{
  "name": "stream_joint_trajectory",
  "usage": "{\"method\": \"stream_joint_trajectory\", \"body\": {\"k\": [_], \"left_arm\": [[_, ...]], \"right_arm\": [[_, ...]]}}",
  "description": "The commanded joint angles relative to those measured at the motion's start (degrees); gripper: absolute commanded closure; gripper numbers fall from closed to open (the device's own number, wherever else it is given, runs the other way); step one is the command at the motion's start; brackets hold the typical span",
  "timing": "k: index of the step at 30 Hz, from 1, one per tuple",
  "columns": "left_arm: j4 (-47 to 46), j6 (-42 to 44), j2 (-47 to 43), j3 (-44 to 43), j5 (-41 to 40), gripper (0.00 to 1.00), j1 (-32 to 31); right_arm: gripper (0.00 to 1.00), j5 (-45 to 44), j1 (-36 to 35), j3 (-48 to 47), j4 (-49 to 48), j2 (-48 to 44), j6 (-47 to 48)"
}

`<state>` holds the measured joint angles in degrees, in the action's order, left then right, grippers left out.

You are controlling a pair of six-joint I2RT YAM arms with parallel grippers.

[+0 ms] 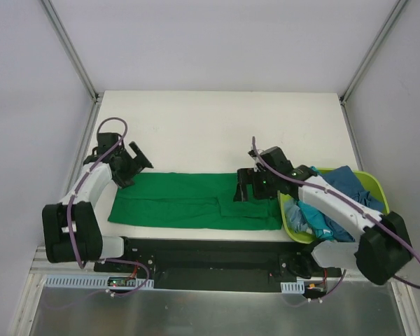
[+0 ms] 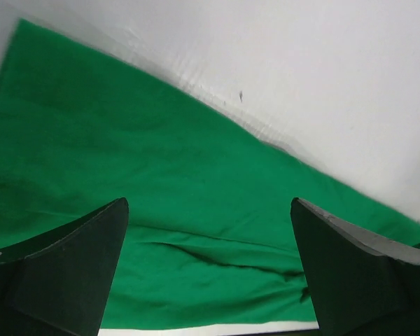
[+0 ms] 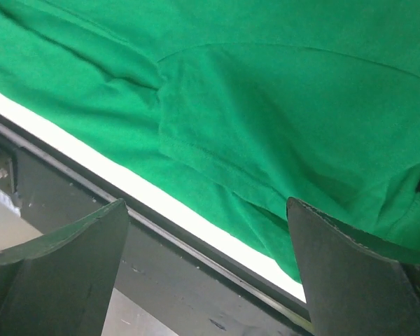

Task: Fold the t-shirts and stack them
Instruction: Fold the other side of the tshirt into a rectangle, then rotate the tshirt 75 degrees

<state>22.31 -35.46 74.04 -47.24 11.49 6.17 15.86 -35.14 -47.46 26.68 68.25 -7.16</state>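
White table (image 1: 217,119) carried everything. I place the rest off the green t-shirt (image 1: 175,203). It lay flat as a long band running left to right along the table's near side, w/ a white strip of tabletop showing btwn its near hem and the black base rail (image 1: 210,253). A few soft creases ran along its length.

Lime-green basket (image 1: 375,183) sat just beside the shirt's right end; couldn't tell if they touched. Blue and teal shirts (image 1: 344,183) were bunched inside it, heaped above the rim, well apart from the green one's left end.

My right arm reached over the basket twd the shirt's right end. My right gripper (image 1: 243,187) hung over the shirt's right part, fingers (image 3: 63,273) spread wide & released, no cloth btwn them. Below it a sleeve (image 3: 224,126) lay folded flat onto the shirt body, hem stitching visible.

My left gripper (image 1: 131,164) hung at the shirt's far-left corner, partly over bare table, fingers (image 2: 70,266) likewise spread & released, above the cloth.
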Motion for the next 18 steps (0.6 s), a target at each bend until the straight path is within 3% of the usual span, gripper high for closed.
{"method": "stream_joint_trajectory", "body": {"k": [1,7,11,14,18], "left_arm": [[-0.86,0.04,6.19,1.45,3.37,0.01,-1.6],[-1.03,0.13,9.28,6.1,0.47,0.01,-1.78],[-1.39,-2.41,6.92,10.93,-0.23,0.01,-3.18],[-1.39,-5.22,3.4,14.28,0.98,0.01,-8.44],[-1.39,-13.56,-3.53,19.2,1.35,0.01,-19.86]], "right_arm": [[0.04,-6.97,-1.69,-5.0,1.53,9.68,-9.53],[0.04,-5.57,-0.55,-11.32,1.18,25.24,-10.33],[0.04,-4.09,4.97,-18.53,3.38,35.88,-10.16],[0.04,1.96,9.98,-27.3,3.73,43.52,-5.78],[0.04,4.88,13.16,-48.53,9.87,57.83,2.57]]}}
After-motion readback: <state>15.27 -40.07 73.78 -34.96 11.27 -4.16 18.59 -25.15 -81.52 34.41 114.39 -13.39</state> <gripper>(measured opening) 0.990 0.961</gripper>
